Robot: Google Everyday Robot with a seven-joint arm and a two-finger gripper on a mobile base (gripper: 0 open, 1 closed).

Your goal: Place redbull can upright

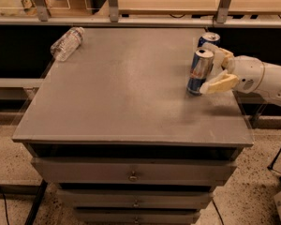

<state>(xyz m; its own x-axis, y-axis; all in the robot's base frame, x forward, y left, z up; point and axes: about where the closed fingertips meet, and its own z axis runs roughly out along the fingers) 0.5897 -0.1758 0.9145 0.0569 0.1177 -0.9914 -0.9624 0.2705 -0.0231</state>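
Observation:
The redbull can, slim, silver and blue with a red mark, stands upright on the grey table near its right edge. My gripper reaches in from the right on a white arm. Its cream fingers are spread apart on either side of the can's right flank, one in front by the can's base and one behind near its top. The jaws stand open and do not clamp the can.
A wider blue Pepsi can stands just behind the redbull can and the gripper. A clear plastic water bottle lies on its side at the table's far left corner. Drawers sit below the tabletop.

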